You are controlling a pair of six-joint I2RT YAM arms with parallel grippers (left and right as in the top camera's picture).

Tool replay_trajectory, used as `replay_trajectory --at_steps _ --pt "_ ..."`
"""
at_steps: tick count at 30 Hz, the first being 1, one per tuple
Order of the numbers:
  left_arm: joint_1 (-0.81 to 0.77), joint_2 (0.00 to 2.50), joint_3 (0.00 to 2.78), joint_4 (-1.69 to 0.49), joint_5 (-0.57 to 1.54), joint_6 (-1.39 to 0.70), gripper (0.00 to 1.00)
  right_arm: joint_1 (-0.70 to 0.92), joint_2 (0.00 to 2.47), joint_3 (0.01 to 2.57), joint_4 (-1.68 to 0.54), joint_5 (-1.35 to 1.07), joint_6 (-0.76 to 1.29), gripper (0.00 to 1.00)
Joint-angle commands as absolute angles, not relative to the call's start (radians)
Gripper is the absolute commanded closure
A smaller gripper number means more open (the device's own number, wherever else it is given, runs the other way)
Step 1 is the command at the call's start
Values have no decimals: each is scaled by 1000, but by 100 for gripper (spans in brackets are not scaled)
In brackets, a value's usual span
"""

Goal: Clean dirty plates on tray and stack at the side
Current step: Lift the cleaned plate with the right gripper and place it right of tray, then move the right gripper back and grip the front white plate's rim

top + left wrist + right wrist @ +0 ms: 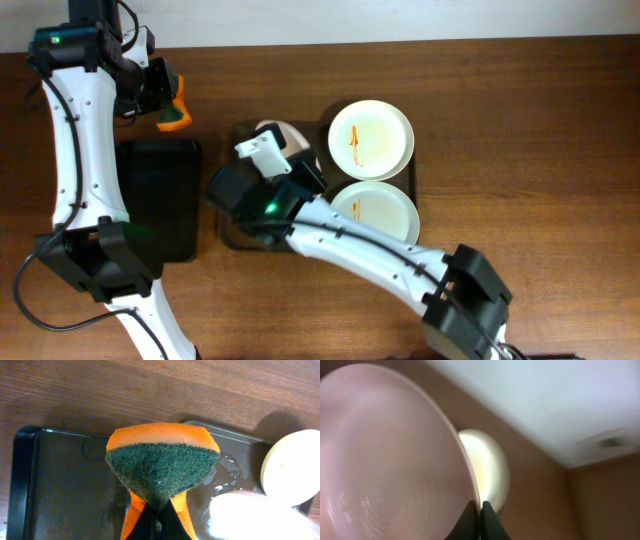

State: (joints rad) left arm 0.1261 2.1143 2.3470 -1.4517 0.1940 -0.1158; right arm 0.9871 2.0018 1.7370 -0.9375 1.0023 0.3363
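My right gripper is shut on the rim of a white plate and holds it tilted up over the left part of the brown tray. In the right wrist view the jaws pinch this plate, which looks plain. Two plates lie flat in the tray, one at the back and one at the front, each with orange-red streaks. My left gripper is shut on an orange sponge with a green scouring face, held above the table at the back left.
A narrow black tray lies left of the brown tray and also shows in the left wrist view. Water drops lie on the brown tray. Bare wooden table lies to the right and along the back.
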Motion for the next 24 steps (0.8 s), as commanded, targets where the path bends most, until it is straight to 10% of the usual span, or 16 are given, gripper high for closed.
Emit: replay_trajectory --at_steps 1,8,15,24 --pt "129 2115 2357 -1453 183 -99 100 856 1958 1749 -958 401 356 96" --pt "129 2115 2357 -1456 160 -99 100 361 1785 1749 -1018 -202 291 96" --pt "129 2115 2357 -1456 160 -99 100 -198 1774 1695 -1144 -191 236 96" --pt "129 2115 2357 -1456 160 -99 100 -394 1774 1272 -891 -121 236 96"
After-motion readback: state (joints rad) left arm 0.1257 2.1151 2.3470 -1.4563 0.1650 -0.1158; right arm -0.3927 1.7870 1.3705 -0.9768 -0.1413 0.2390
